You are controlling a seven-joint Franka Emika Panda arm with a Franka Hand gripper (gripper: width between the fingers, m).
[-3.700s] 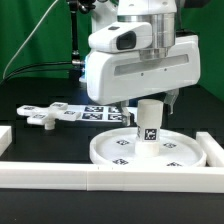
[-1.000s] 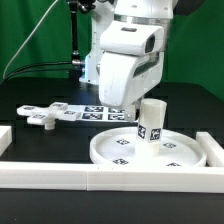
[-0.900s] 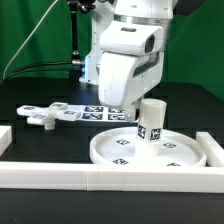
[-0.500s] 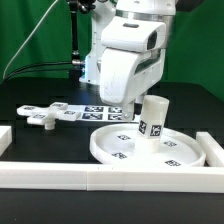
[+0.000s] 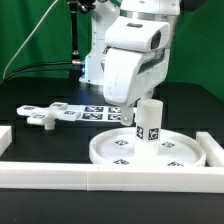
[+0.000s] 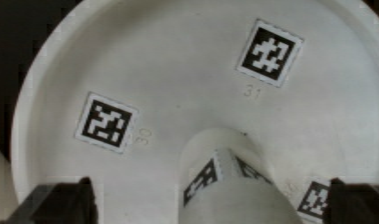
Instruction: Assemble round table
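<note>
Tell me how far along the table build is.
Done: the leg stands upright on the disc. In hand: nothing; the gripper is open around the leg. Left: the cross-shaped foot lies unattached on the tabletop, at the exterior view's left.

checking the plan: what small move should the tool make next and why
Probably close the fingers: the tool is open with a finger either side of the leg, which stands on the disc, while the cross foot lies apart.
</note>
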